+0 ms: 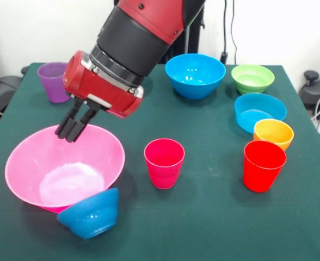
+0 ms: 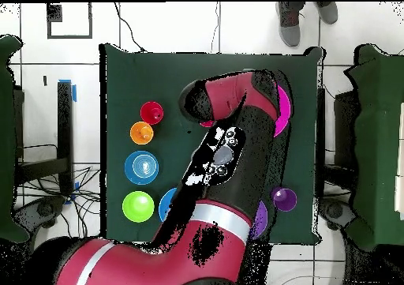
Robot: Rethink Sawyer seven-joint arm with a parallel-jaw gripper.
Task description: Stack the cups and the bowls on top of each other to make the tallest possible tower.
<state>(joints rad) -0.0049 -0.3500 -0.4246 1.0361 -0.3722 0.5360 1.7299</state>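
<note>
The huge pink bowl (image 1: 65,166) stands at the front left with nothing inside it. The small dark blue bowl (image 1: 89,213) lies tipped against its front rim. My gripper (image 1: 71,130) hangs over the pink bowl's far rim, its fingers (image 1: 66,127) close together and empty. The purple cup (image 1: 54,81) stands behind it. The magenta cup (image 1: 164,162) stands mid-table and the red cup (image 1: 264,165) at the right. In the overhead view my arm hides the gripper, and the pink bowl (image 2: 282,112) shows only as an edge.
The large blue bowl (image 1: 195,75) and the green bowl (image 1: 252,78) stand at the back. The cyan bowl (image 1: 259,111) and the orange cup (image 1: 273,133) stand along the right side. A purple patch (image 2: 260,217) shows beside my arm. A person's feet (image 2: 292,25) are at the far edge.
</note>
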